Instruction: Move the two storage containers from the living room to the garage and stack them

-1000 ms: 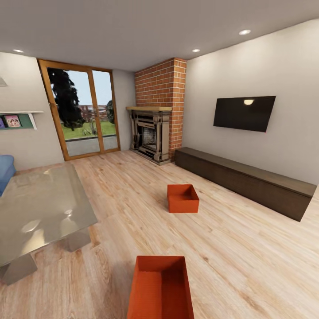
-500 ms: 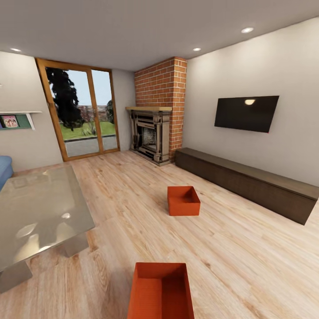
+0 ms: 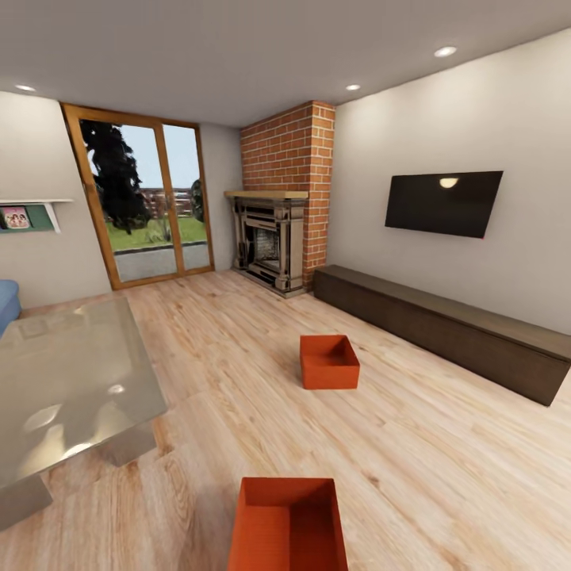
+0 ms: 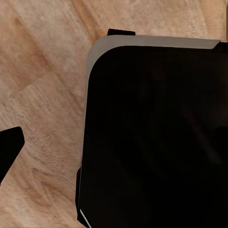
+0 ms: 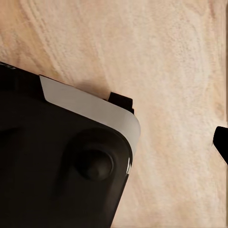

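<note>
I'm sitting in the living room looking at both bins on the wood floor (image 3: 444, 460): near bin (image 3: 288, 525) right in front of me, far bin (image 3: 328, 361) out toward the cabinet (image 3: 444, 329) and fireplace (image 3: 274, 242). Can't tell if my claws are apart or together; wrist cams are mostly showing my dark base over planks.

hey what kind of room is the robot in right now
A living room, most likely: a red-brick fireplace in the corner, a black wall TV above a long dark low cabinet, and light wood plank flooring.
</note>
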